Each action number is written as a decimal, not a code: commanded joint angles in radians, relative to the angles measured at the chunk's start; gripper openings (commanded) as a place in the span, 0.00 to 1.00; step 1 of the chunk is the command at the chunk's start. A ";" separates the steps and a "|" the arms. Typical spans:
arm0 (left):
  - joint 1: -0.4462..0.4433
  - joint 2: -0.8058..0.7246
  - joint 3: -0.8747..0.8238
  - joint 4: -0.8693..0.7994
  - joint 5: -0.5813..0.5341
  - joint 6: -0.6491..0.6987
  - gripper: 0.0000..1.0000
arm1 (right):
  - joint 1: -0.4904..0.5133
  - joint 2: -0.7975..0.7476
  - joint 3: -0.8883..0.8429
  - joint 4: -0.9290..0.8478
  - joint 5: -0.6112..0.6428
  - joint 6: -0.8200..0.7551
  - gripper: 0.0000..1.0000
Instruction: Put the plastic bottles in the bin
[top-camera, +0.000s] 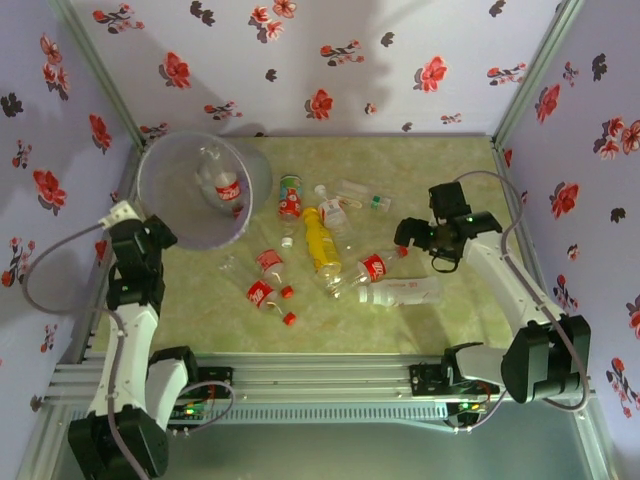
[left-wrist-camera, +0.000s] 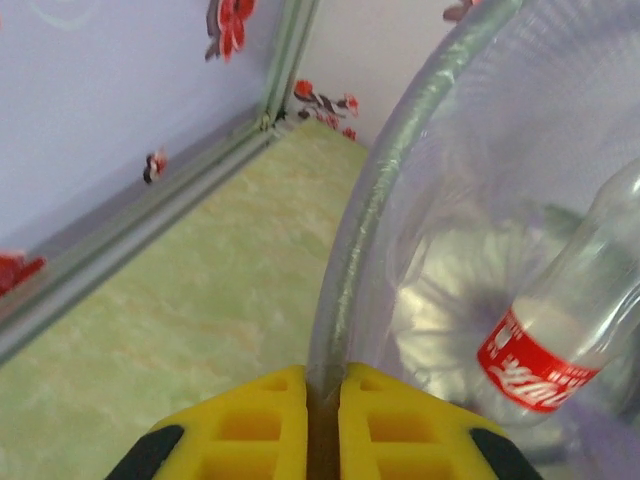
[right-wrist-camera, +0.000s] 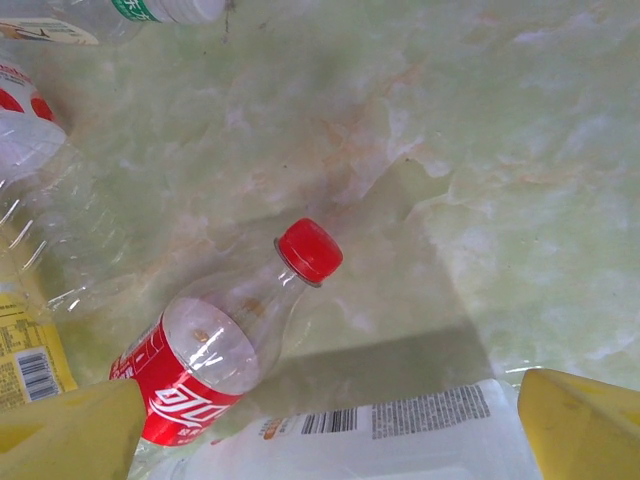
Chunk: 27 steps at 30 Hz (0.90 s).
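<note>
Translucent greyish plastic bin (top-camera: 178, 165) stands at the far left corner of the green marbled table (top-camera: 450, 320), one clear red-labelled bottle (top-camera: 228, 188) inside, the left gripper (left-wrist-camera: 322, 390) clamped on its rim. Other plastic bottles (top-camera: 322, 245) litter mid-table, some beneath the wide-open, empty right gripper (right-wrist-camera: 325, 425). Lilac flowered walls (top-camera: 350, 90) enclose three sides.

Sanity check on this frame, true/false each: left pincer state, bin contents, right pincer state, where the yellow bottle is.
1. The left pincer is shut on the rim of the bin. True.
2. The bin is empty. False: a red-labelled bottle lies inside it.
3. The right pincer is open above a red-capped bottle. True.
4. The yellow bottle is in the bin. False: it lies on the table among other bottles.
</note>
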<state>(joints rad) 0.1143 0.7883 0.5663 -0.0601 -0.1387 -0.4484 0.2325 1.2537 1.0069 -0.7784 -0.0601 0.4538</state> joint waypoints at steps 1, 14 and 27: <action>-0.030 -0.070 -0.072 -0.020 -0.090 -0.006 0.00 | 0.010 0.010 -0.009 0.034 -0.020 0.018 0.97; -0.032 0.090 0.264 -0.283 -0.095 -0.015 0.00 | 0.033 0.016 0.007 0.029 -0.007 0.033 0.97; 0.025 0.478 0.753 -0.415 -0.041 0.063 0.00 | 0.042 -0.002 0.017 -0.038 0.043 0.011 0.97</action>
<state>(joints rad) 0.1200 1.2217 1.2358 -0.4400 -0.1947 -0.4282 0.2684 1.2678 1.0061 -0.7677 -0.0563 0.4728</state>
